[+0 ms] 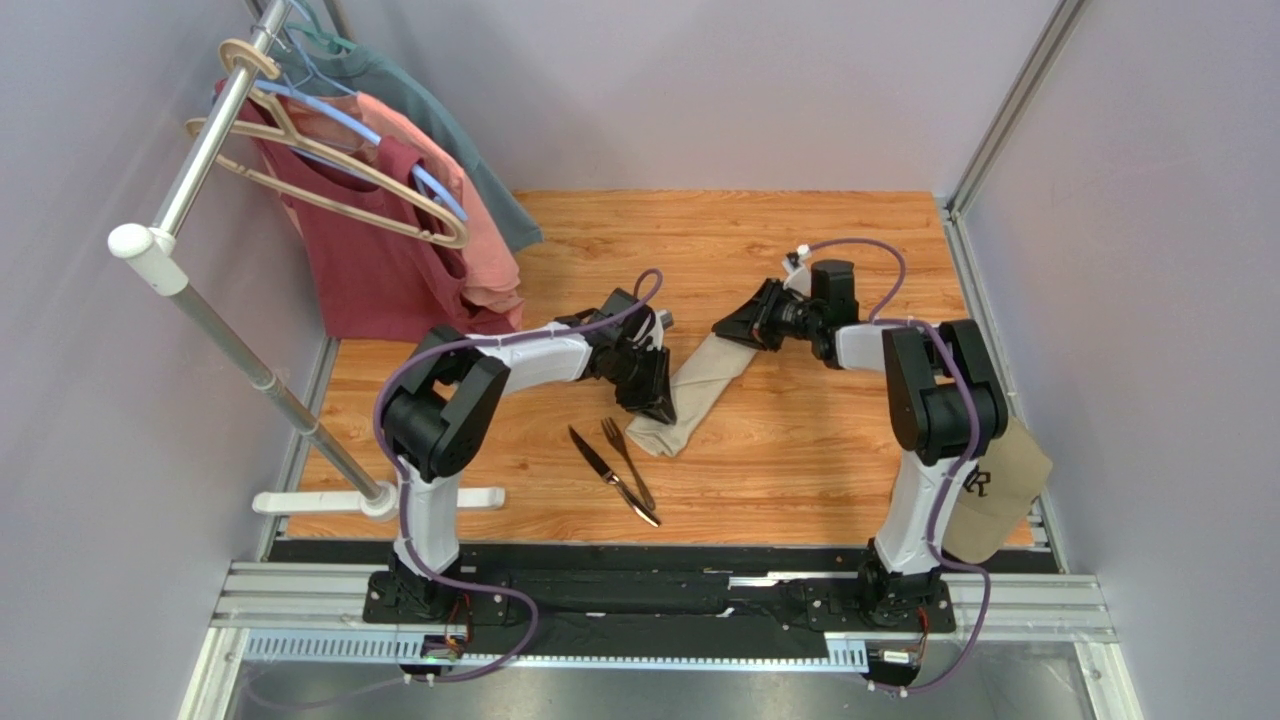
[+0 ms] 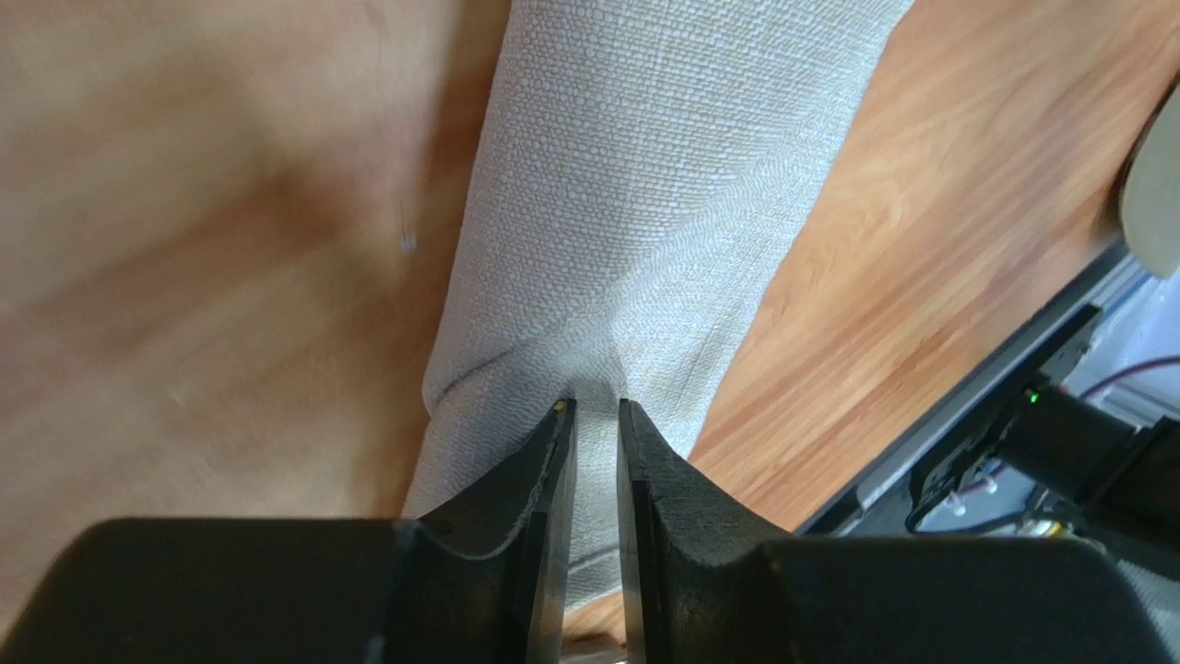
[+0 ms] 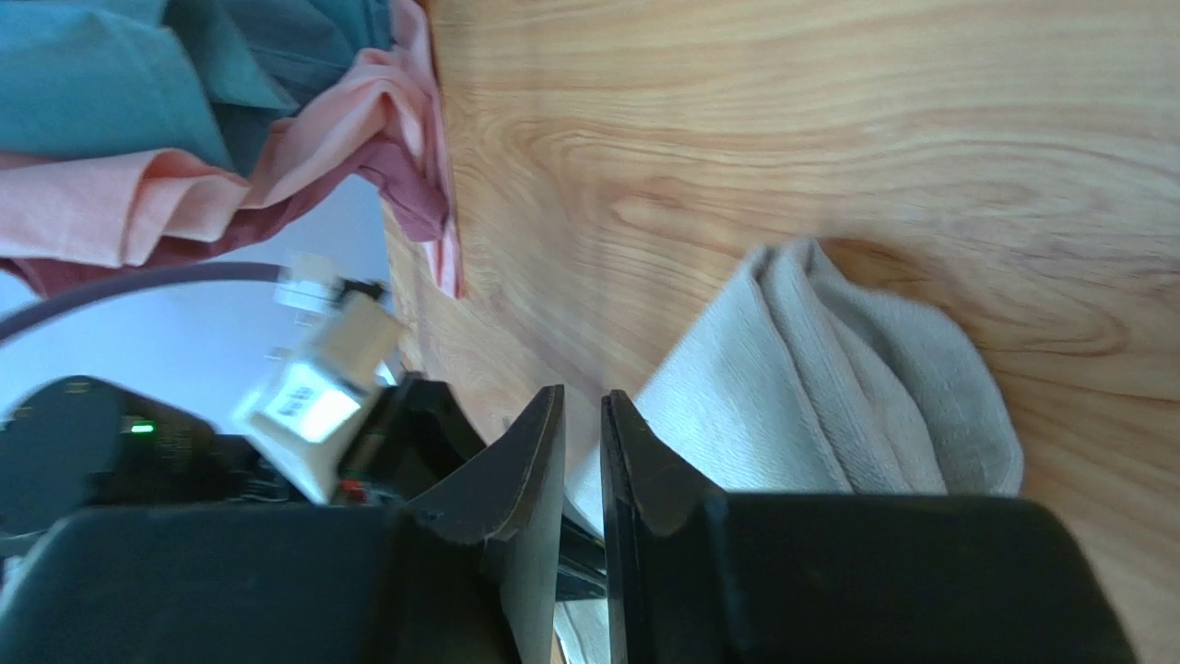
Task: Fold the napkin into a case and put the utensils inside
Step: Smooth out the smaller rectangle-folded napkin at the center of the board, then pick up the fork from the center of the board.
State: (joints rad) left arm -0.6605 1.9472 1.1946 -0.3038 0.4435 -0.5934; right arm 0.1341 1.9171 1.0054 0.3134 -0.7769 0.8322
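Napkin of soft beige-tan cloth lies folded into a narrow strip on the wooden table, the case apparently unfinished. Nearest, the slim shiny metal fork and knife lie outside it. The left gripper stands narrow at a pucker in the cloth, its grip unclear. Beyond, the right gripper is slightly parted, with nothing seen between its jaws.

**Hardly anything legible**

The cap carries a dark monogram (perhaps two letters, too small to read). A white sticker in the right wrist view bears print blurred beyond reading. No other text shows.
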